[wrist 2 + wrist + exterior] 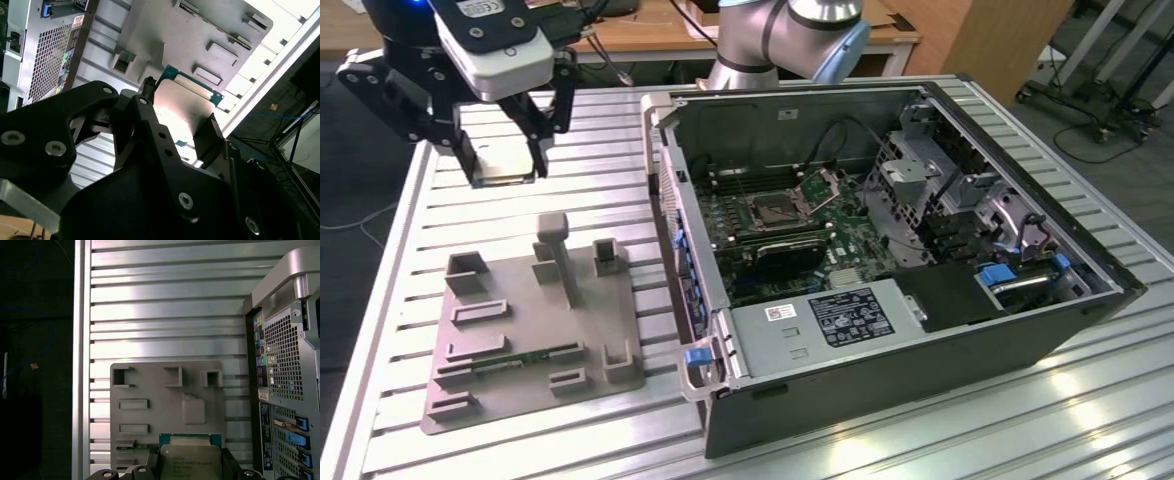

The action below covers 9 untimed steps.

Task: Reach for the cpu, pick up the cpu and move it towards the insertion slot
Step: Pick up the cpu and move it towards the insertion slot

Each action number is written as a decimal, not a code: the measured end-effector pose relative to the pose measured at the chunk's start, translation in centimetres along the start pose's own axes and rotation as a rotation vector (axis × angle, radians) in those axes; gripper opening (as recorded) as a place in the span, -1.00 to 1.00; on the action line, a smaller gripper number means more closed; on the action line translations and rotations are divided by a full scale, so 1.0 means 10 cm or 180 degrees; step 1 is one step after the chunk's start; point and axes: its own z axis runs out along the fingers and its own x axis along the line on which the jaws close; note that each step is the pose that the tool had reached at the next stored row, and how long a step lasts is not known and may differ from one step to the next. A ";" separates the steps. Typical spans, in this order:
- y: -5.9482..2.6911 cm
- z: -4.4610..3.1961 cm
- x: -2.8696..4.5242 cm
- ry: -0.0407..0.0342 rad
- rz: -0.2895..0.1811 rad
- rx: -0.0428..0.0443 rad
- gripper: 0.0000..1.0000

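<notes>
As I judge it, the likeliest trouble starts at the exterior view's left, where the pincer (500, 162) is clenched on the cpu (503, 170) by two opposite edges only; so slight a hold on a flat chip could let it tilt or slide out under a jerk, and it would drop onto the slatted metal desk (607, 150) or the grey tray (587, 330) lying nearer the camera; further right, the side wall of the open computer case (670, 170) stands between the chip and the insertion slot (774, 208), so a path kept too low could knock the chip or a finger on that rim; inside the case the hinged retention bracket (829, 190) stands raised just beside the socket on its right, and a black cable (847, 135) runs near, either of which could snag a careless approach; a chip carried askew would also endanger the socket's contacts. As for place, the cpu sits between the pincer's fingers (207, 137), held above the desk and well apart from the slot; in the first wrist view its silver top (190, 462) faces the camera, with the tray beyond it.
</notes>
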 end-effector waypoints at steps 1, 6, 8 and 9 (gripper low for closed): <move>0.000 0.001 -0.012 0.0000 0.0001 0.0000 0.10; 0.003 0.003 -0.078 0.0000 0.0004 0.0000 0.10; 0.003 0.004 -0.103 0.0000 0.0005 0.0000 0.10; 0.004 0.005 -0.116 -0.0001 0.0006 0.0000 0.10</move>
